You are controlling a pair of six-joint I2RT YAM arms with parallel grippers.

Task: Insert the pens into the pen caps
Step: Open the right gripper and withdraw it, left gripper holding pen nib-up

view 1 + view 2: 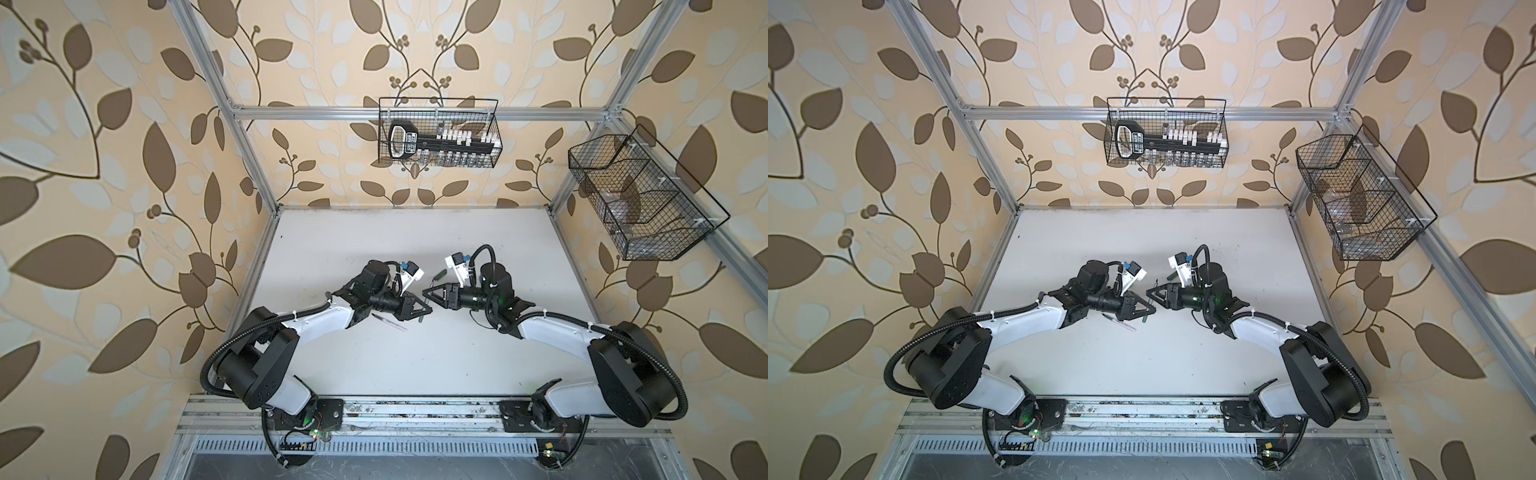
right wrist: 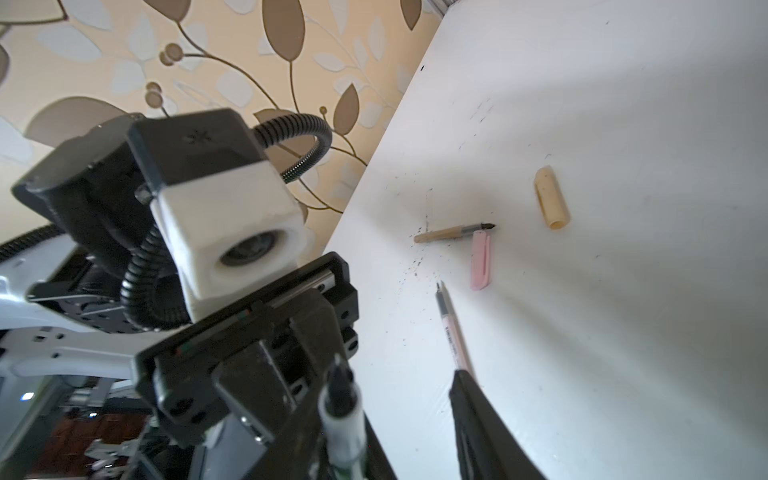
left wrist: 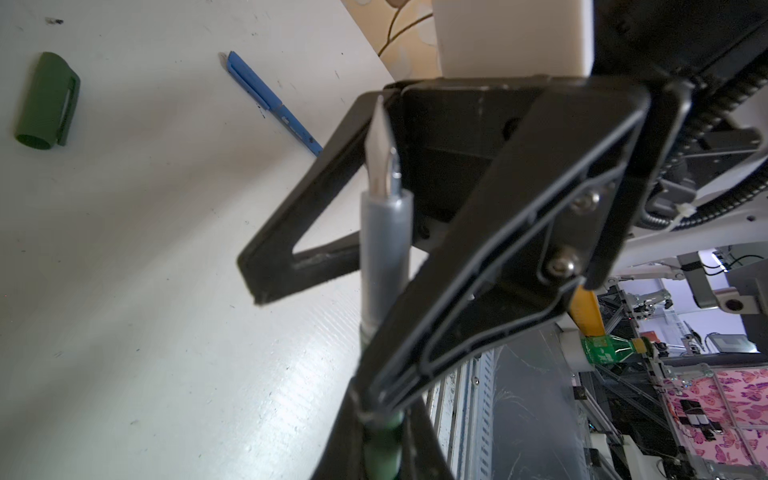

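Blue pen [image 3: 270, 104] looks capped on table [image 3: 166, 332]; left tool [image 1: 419, 311] pinches green pen [image 3: 384, 237], right tool [image 1: 426, 292] spread; green cap [image 3: 45, 99], tan pen [image 2: 453, 232], tan cap [image 2: 550, 197], pink pen [image 2: 451, 328], pink cap [image 2: 481, 259] lie loose.

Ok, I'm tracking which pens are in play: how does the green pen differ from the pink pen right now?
The green pen is clamped in the left gripper, off the table; the pink pen lies flat on it, ungripped. The green pen's body is dark green, the pink pen's pale pink. Both are uncapped, tips bare.
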